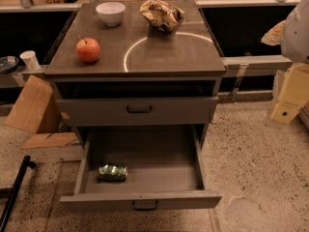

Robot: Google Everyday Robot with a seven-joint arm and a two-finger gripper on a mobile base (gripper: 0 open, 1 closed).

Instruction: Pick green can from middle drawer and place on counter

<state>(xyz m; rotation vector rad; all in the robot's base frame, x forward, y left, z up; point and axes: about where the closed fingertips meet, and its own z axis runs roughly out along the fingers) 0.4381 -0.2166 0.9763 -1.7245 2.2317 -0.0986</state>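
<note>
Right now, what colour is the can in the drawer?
The can is shiny green, camera view; the hand hangs at far right.

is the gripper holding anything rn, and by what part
Nothing: the green can lies alone in the middle drawer, with the gripper off at the right edge.

The gripper is over on the right, blurry and partly cut off by the edge. The marks on the green can are too small to make out. A black pole on the near left runs off the bottom. A dark round thing at the left edge is cut too.
</note>
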